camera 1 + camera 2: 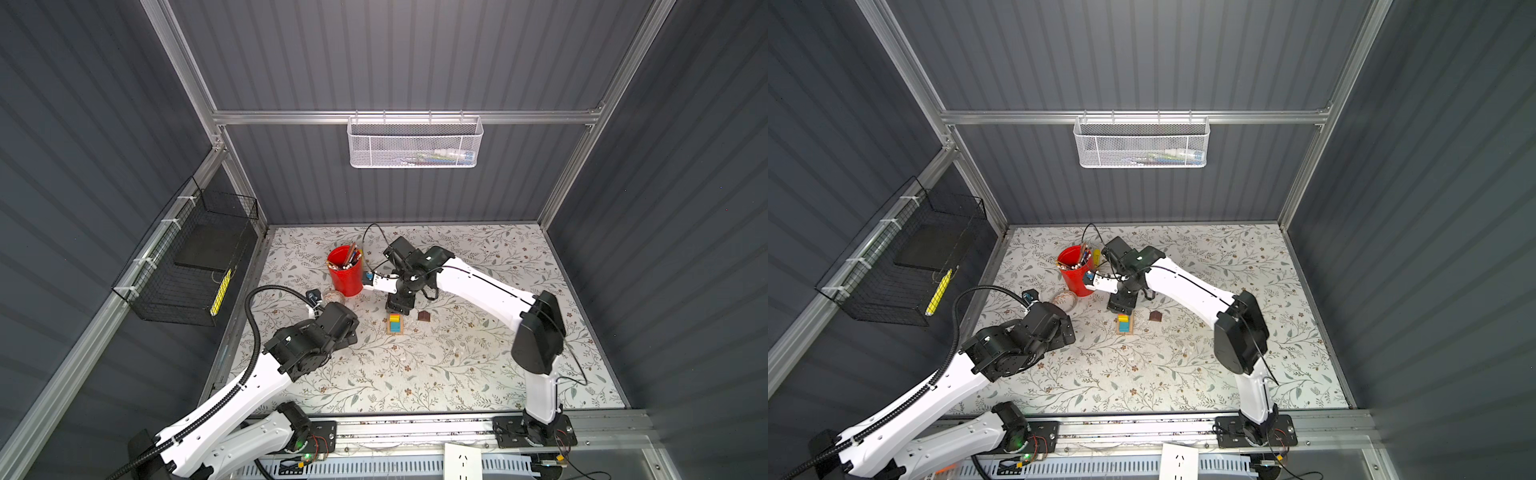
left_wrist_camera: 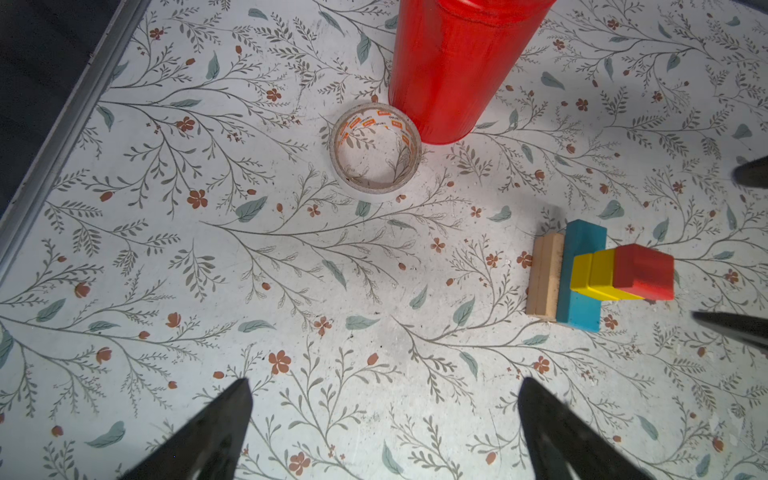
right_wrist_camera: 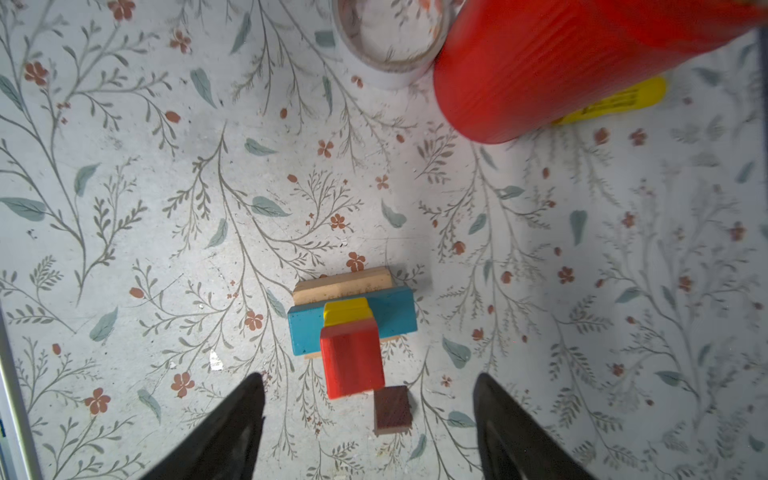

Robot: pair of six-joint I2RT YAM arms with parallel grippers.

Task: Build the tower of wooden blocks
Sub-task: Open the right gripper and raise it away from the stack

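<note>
This is a robotics lab test cell, not anyone's home. Take the red cup [image 1: 344, 272] of pencils as the marker. All round it stand grey ribbed wall panels [image 1: 374, 54] held in a bare aluminium frame [image 1: 399, 117]. Beyond the cup a white mesh basket [image 1: 415, 145] hangs from the frame, and off to the cup's left a black wire basket [image 1: 187, 266] is strapped on. On the near side of the cup, the left arm [image 1: 232, 403] and right arm [image 1: 478, 282] rise from a metal rail [image 1: 415, 428] with exposed wiring. Only the flowered table cover [image 1: 415, 374] under the cup and the tower [image 1: 395, 324] near it look homely.
</note>
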